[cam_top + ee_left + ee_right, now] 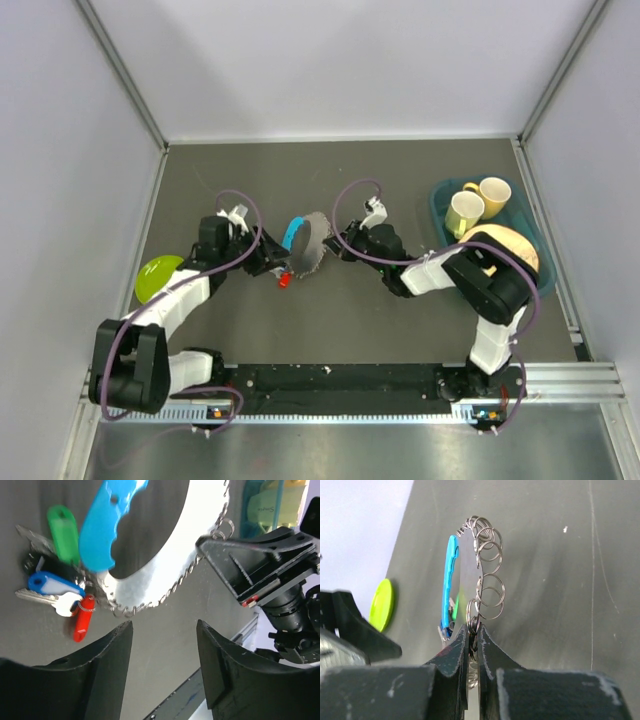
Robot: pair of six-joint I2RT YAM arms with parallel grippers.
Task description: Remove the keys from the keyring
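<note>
Five keys, one bunch: green key (63,532), blue key (50,583), red key, black key and a bare silver key (42,596). All hang from the keyring (86,606) at the end of the bright-blue tab (107,527) that points towards the arm bases.

Strap (167,572): pale, edged with small wire loops. It curves away from the tab on the side opposite the keys.

Left gripper (164,630): released, jaws spread, nothing between them. It sits just beside the tab on the keys' side. The bunch lies off to one side of the gap between the jaws, not in line with it. The red key is the nearest, and its long axis runs roughly towards this claw.

Right gripper (472,630): clenched on the strap's looped edge, on the far side of the tab from the keys. It holds the assembly on edge.

Lime-green dish (158,277): well beyond the left gripper from the tab, apart from everything else.

Assessment: the left arm is much the nearer to the keys. Its next move depends on shifting sideways until one key head sits inside the open jaws.
</note>
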